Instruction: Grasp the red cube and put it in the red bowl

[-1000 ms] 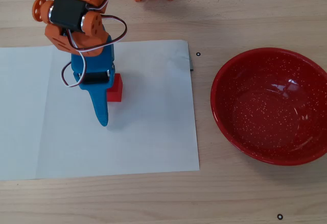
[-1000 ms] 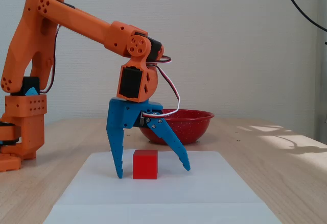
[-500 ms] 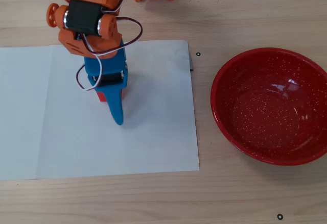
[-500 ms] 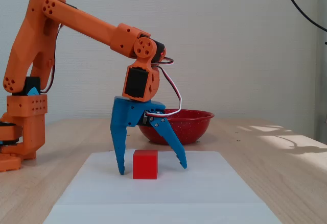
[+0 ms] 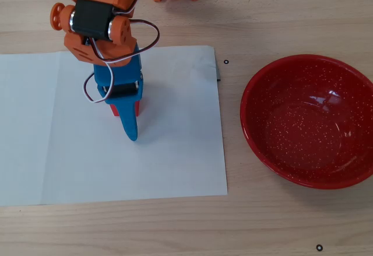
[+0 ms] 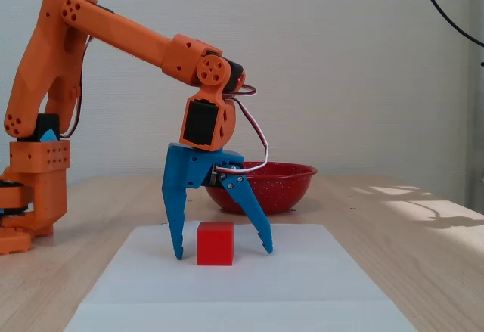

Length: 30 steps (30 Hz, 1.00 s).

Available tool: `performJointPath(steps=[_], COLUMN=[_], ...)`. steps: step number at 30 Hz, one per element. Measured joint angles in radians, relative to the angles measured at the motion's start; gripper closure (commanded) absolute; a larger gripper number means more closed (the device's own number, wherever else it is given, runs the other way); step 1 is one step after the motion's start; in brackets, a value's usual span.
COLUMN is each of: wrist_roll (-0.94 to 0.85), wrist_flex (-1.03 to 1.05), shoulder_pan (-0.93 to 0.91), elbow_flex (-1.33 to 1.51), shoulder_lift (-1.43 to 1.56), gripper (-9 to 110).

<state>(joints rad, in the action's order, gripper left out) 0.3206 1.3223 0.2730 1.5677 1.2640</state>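
In the fixed view the blue gripper (image 6: 222,254) stood with its jaws spread apart, straddling the red cube (image 6: 215,243), which sat on the white paper sheet (image 6: 227,283) between the fingertips with a gap on the right side. The red bowl (image 5: 309,121) lay well apart on the wooden table (image 5: 274,221); overhead, the gripper hid most of the cube.
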Motion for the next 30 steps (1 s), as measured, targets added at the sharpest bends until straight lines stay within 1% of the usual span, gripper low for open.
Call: performJointPath(steps=[11, 13, 17, 23, 30], wrist_roll=[-0.002, -0.014, -0.021, -0.020, -0.057], wrist_flex=[0.000, 0.005, 0.044, 0.126, 0.333], shoulder_pan=[0.002, -0.002, -0.002, -0.002, 0.000], elbow_flex=[-0.041, -0.046, -0.069, -0.129, -0.339], shoulder_lift=[0.000, 0.000, 0.000, -0.002, -0.002], gripper=[78, 84, 101, 101, 101])
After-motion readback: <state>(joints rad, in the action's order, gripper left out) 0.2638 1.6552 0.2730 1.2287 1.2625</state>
